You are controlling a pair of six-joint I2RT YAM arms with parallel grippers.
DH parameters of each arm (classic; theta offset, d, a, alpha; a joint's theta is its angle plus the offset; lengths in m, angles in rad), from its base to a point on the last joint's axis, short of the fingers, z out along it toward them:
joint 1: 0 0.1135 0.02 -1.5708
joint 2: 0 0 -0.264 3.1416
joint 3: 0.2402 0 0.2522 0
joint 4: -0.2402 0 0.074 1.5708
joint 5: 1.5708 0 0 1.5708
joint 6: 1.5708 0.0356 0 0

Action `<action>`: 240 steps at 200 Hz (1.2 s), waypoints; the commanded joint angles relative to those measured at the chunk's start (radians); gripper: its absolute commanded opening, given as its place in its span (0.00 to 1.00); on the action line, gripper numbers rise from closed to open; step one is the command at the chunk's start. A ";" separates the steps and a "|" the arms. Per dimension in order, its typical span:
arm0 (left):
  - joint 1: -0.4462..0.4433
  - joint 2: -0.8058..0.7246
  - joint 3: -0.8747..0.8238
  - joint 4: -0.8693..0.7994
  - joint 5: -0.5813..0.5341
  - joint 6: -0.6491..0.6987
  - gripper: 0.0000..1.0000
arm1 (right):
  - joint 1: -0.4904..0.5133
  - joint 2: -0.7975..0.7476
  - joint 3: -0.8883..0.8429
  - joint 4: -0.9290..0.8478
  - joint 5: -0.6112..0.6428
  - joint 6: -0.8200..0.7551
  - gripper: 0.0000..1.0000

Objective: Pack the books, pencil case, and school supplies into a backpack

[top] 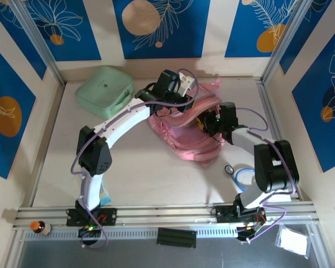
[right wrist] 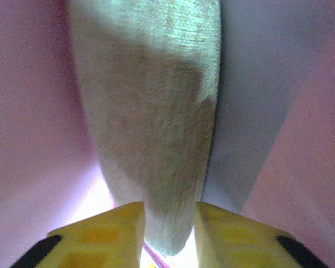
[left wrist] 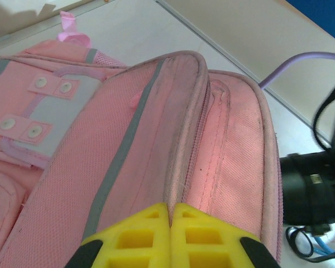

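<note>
The right pincer [right wrist: 168, 220] squeezes the pencil case [right wrist: 151, 123] inside the backpack [left wrist: 128, 139]. The left pincer [left wrist: 171, 218] is pressed together at its rim. If that rim slips, the backpack may flop closed and snag the pencil case.

The pencil case [right wrist: 156, 139] is inside the backpack [top: 187, 146]. The zip case [top: 104, 92] lies behind it, to the left.
</note>
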 commanded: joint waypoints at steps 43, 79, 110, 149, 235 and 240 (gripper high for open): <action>0.008 -0.008 0.049 0.073 0.021 -0.037 0.00 | 0.048 0.184 0.173 0.121 0.027 0.050 0.11; 0.011 -0.011 0.054 0.077 0.020 -0.042 0.00 | 0.048 0.211 0.152 0.219 0.005 0.095 0.10; 0.016 -0.005 0.047 0.069 0.017 -0.043 0.00 | 0.014 0.076 0.046 0.162 0.001 0.075 0.21; 0.017 0.004 0.006 0.102 0.025 -0.055 0.00 | -0.063 -0.176 -0.105 -0.028 -0.027 0.055 0.36; 0.059 -0.058 -0.205 0.175 0.048 -0.223 0.69 | -0.170 -0.638 -0.018 -0.567 0.285 -0.200 0.61; 0.073 -0.072 -0.237 0.200 0.059 -0.251 0.71 | -0.170 -0.641 -0.011 -0.563 0.282 -0.216 0.62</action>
